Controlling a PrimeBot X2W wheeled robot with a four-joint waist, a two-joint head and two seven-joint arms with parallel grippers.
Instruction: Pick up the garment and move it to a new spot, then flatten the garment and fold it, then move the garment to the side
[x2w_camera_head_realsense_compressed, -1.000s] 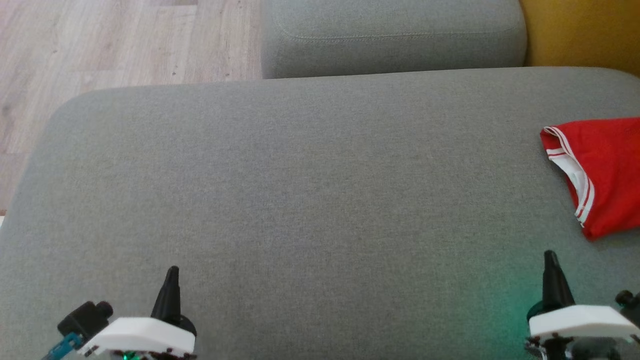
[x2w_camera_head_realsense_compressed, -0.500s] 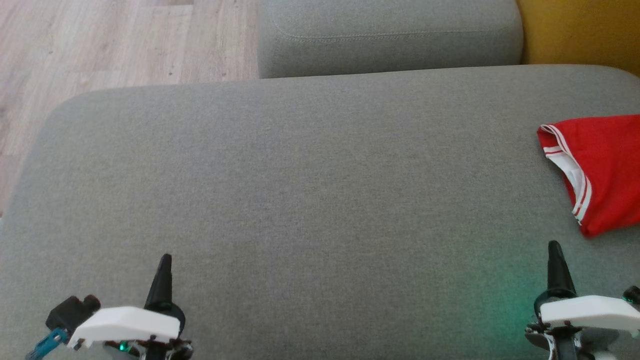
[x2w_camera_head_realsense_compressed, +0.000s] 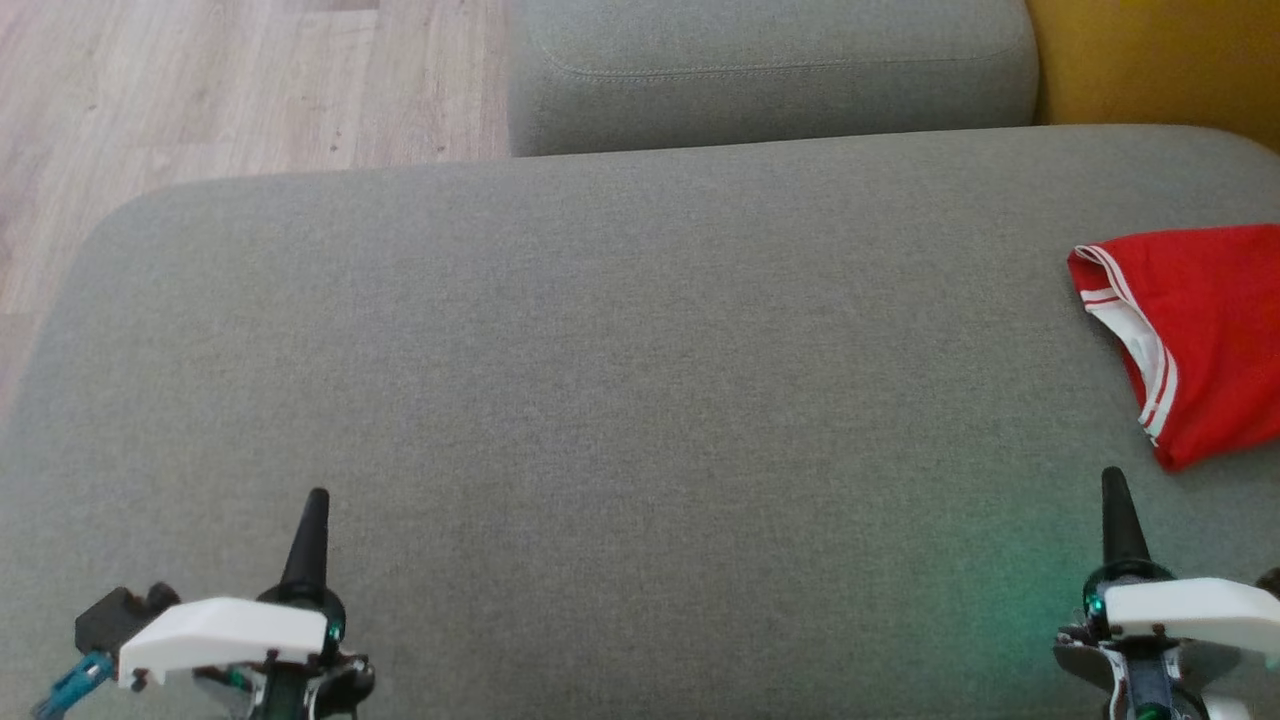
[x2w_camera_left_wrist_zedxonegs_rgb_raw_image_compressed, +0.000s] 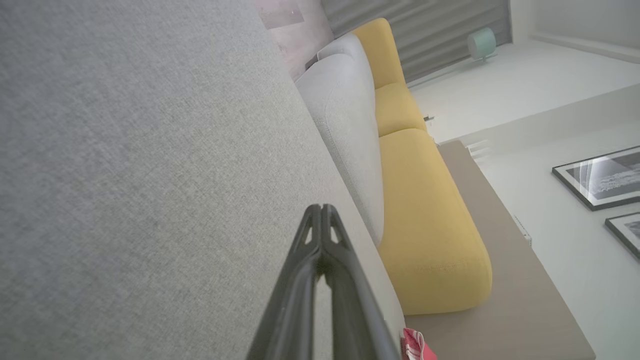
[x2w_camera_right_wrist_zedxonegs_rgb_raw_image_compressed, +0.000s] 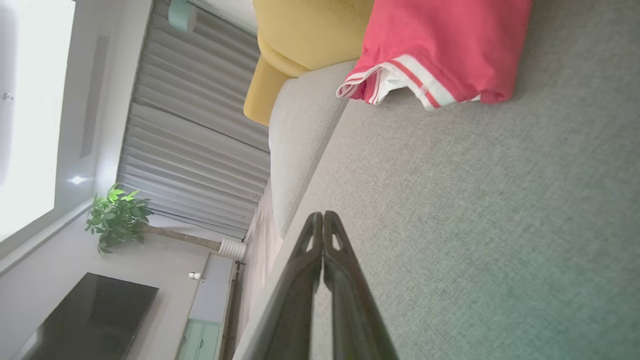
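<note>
Right gripper (x2w_camera_head_realsense_compressed: 1113, 482) sits over the near edge of the grey seat cushion (x2w_camera_head_realsense_compressed: 640, 360), toward its right end. I see its two dark fingers pressed together into a single point, holding nothing. My left gripper (x2w_camera_head_realsense_compressed: 313, 500) is over the same near edge toward the cushion's left end, likewise closed tight and empty; on the left wrist camera the fingertips meet. Both point away from me across the cushion, and I cannot tell whether they touch the fabric or hang just above it.

The red garment (x2w_camera_head_realsense_compressed: 1200, 330) lies on the cushion's right end, beyond the right gripper and slightly to the right of it. It is near the fingertip but apart from it, with bare grey fabric between. It looks folded into a compact shape, with a white-and-red striped hem facing the cushion's middle, and it runs out past the right edge of the head picture. On my right wrist camera the garment lies ahead of the closed fingers, with the striped hem and a bit of white lining showing. From the left gripper it is well apart, across most of the cushion's width.

Past the cushion's far edge a second grey cushion (x2w_camera_head_realsense_compressed: 770, 70) butts against it, with a yellow cushion (x2w_camera_head_realsense_compressed: 1150, 60) beside that at the far right corner. Wooden floor (x2w_camera_head_realsense_compressed: 200, 90) shows off the seat cushion's far left corner.
</note>
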